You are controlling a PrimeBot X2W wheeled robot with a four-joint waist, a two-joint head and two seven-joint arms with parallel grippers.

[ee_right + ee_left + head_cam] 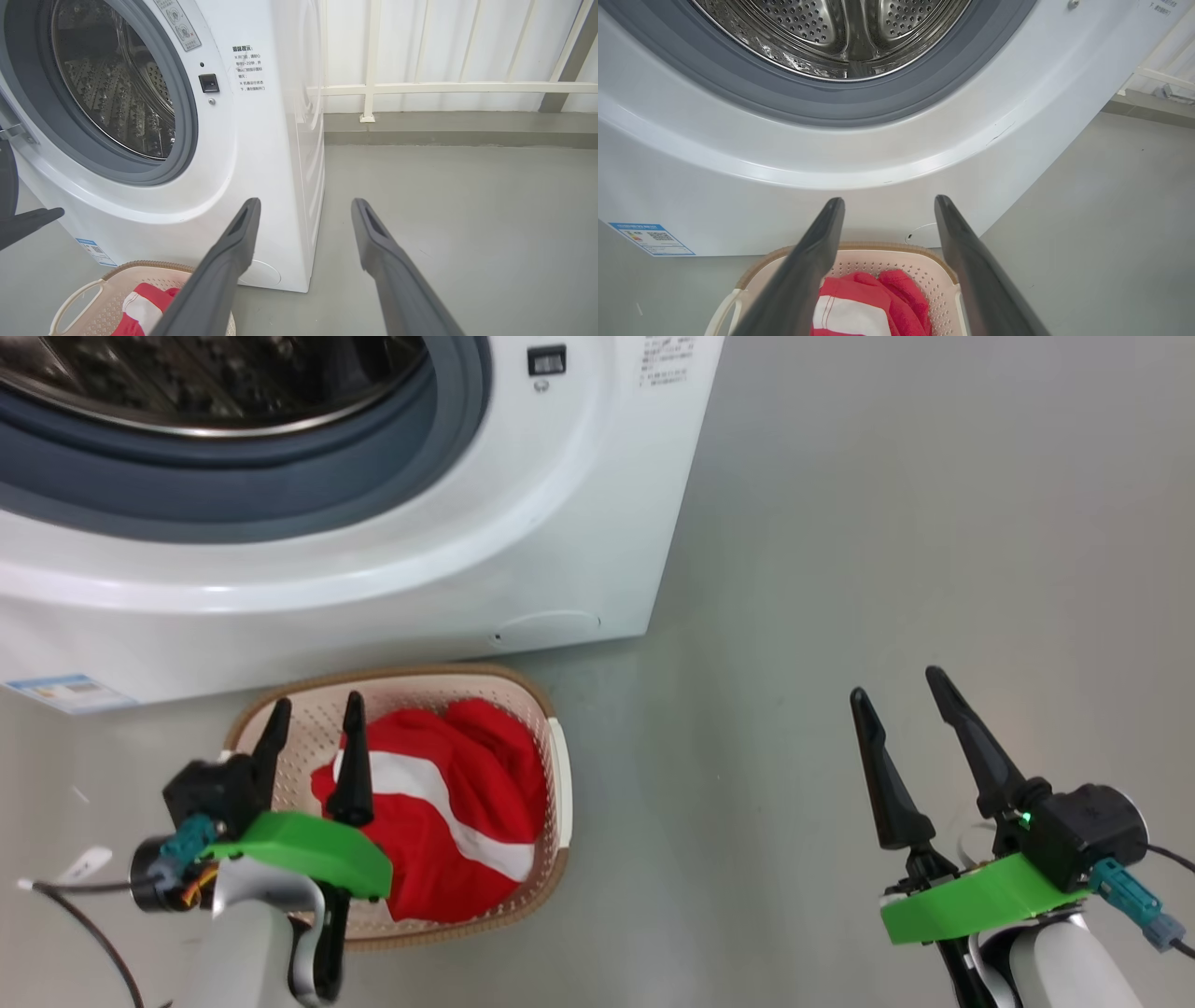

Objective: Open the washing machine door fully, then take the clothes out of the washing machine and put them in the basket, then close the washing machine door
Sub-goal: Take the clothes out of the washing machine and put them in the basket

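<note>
clothes [457, 803]: red with white stripe, heaped inside the basket [401, 672]
basket: on floor [840, 523], just before the washing machine [560, 523]
left gripper [316, 702]: fingers spread, holding nothing, above the basket
right gripper [896, 683]: fingers spread, over bare floor

Red fabric clothes [448, 803] lie in the cream plastic basket [401, 672], on the floor [840, 569] just before the white box-shaped washing machine [579, 504].

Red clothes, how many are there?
1 heap: the red clothes lie bunched in the basket in front of the washing machine. More pieces could hide inside it; the visible part of the drum looks empty.
</note>
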